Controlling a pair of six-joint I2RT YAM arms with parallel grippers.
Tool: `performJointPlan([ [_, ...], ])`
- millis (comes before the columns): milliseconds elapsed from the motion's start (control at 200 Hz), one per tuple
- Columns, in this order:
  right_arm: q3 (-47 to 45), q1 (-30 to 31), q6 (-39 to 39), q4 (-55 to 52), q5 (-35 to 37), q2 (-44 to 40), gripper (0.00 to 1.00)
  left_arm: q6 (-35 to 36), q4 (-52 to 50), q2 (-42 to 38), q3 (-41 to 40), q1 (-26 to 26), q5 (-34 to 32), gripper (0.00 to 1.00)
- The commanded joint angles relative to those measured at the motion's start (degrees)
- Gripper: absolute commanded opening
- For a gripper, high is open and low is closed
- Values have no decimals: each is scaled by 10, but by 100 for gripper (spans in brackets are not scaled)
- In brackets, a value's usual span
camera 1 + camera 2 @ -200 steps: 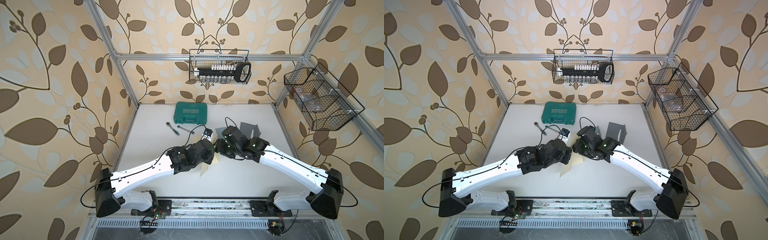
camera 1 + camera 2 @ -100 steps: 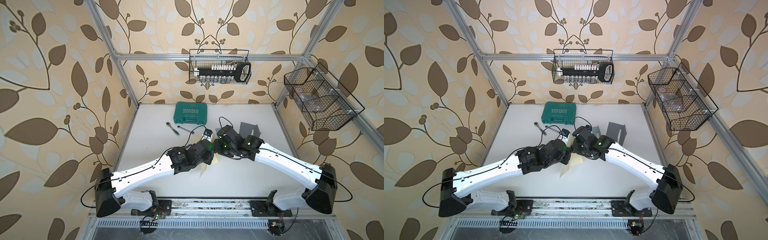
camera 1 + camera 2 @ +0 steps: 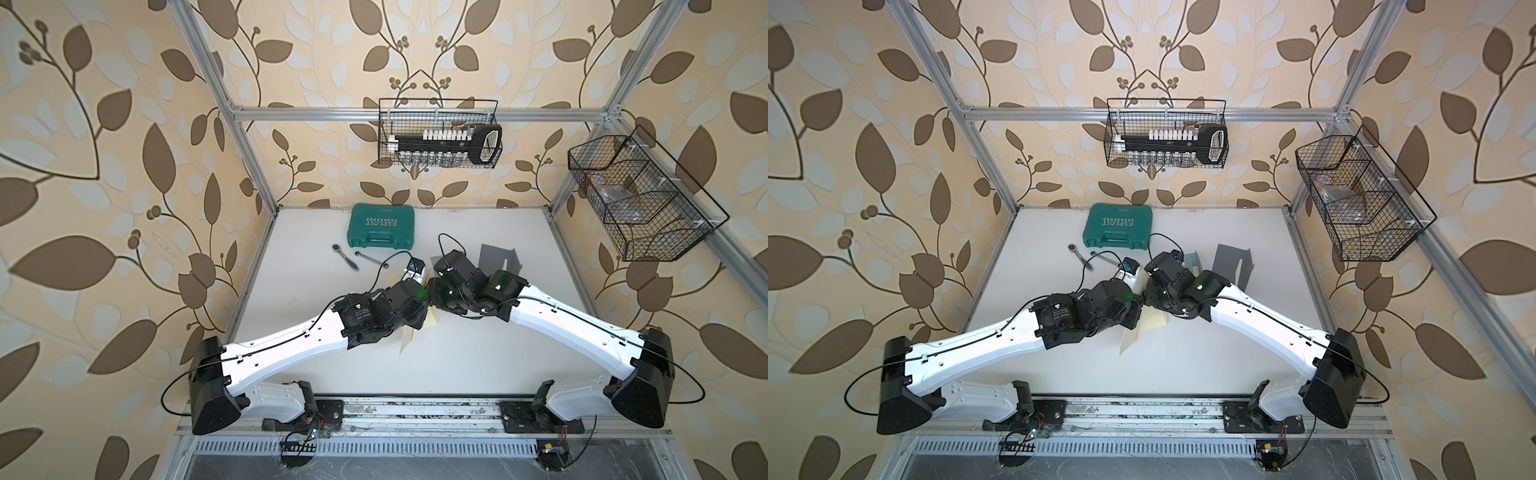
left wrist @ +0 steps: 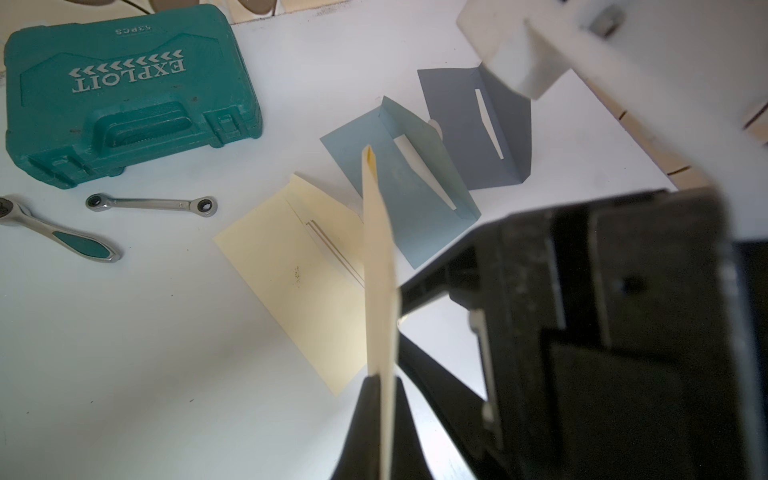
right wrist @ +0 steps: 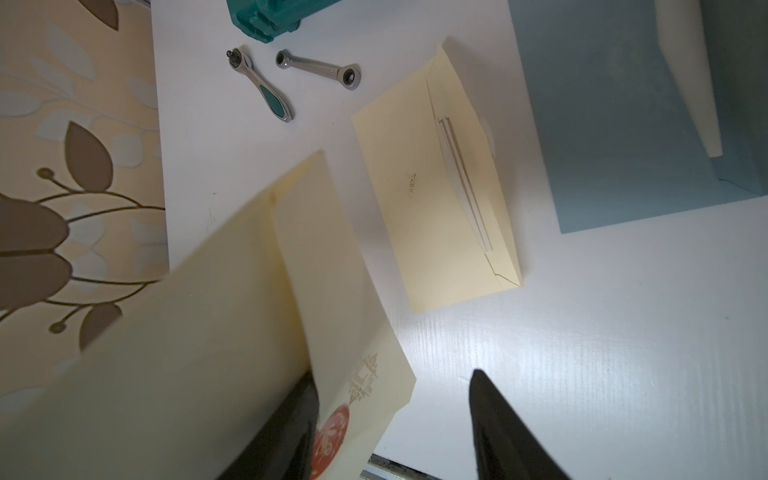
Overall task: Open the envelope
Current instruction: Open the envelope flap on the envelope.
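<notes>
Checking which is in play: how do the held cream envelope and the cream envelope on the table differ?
The held cream paper envelope is lifted, clamped in the left tool; the other cream paper envelope lies flat, untouched, on the white table. The held one bears a red round seal; the other shows none. Both are cream.

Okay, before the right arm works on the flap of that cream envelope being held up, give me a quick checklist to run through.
1. Left pincer shut on the held cream envelope: ok.
2. Right pincer open: ok.
3. One right finger at the paper beside the red seal: ok.
4. That finger under the flap: cannot tell.
5. Seal broken: cannot tell.
6. Second cream envelope flat on the table, apart from the held one: ok.
</notes>
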Motion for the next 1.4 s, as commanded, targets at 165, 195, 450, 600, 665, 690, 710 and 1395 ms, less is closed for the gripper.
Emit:
performJointPlan([
  [165, -12, 4, -17, 52, -40, -14, 58, 10, 41, -44, -19, -6, 1, 0],
  [195, -10, 4, -18, 52, -41, -13, 58, 10, 40, -43, -19, -6, 1, 0],
  [450, -7, 4, -22, 47, -44, -12, 58, 11, 38, -35, -11, -6, 7, 0],
  [600, -2, 4, -24, 39, -38, -12, 58, 16, 39, -31, -8, -6, 7, 0],
  [665, -2, 4, -22, 35, -31, -12, 58, 16, 40, -31, -8, -6, 7, 0],
  [690, -2, 4, -22, 32, -28, -11, 58, 16, 40, -31, -8, -6, 7, 0],
  [710, -2, 4, -20, 29, -26, -10, 58, 17, 40, -31, -8, -6, 8, 0],
  [1395, -4, 4, -10, 26, -31, -6, 58, 10, 35, -27, -10, -6, 7, 0],
])
